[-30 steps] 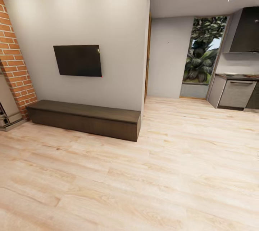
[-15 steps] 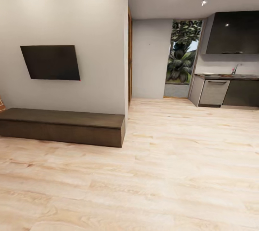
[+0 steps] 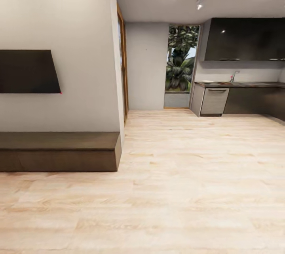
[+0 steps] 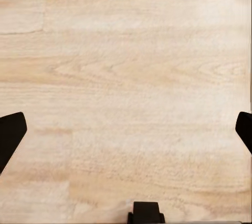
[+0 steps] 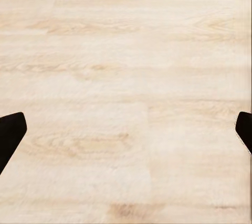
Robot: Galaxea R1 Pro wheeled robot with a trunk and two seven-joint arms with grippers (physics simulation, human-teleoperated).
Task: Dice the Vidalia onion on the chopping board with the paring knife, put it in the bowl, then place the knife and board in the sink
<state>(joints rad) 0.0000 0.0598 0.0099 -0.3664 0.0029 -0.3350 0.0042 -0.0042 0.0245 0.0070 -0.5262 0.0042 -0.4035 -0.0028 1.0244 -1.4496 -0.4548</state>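
Far across the room, the kitchen's dark countertop [image 3: 253, 84] runs along the back wall at the right. A curved tap [image 3: 234, 75] rises from it and marks the sink, whose basin is too far off to make out. The onion, chopping board, paring knife and bowl cannot be made out at this distance. My left gripper [image 4: 126, 135] is open, its dark fingertips [image 4: 10, 135] wide apart over bare wooden floor. My right gripper [image 5: 126, 135] is open too, with only floorboards between its fingertips [image 5: 10, 132].
A low dark bench [image 3: 59, 151] and a wall-mounted TV [image 3: 27, 71] stand at the left. A wall corner [image 3: 118, 87] juts out beside a doorway. Light wooden floor [image 3: 190, 159] stretches to the kitchen cabinets [image 3: 215, 101] and a window with plants [image 3: 180, 63].
The whole view has swung to the right. The TV and bench now sit further left, the brick wall is gone, and more of the kitchen counter with its tap shows.
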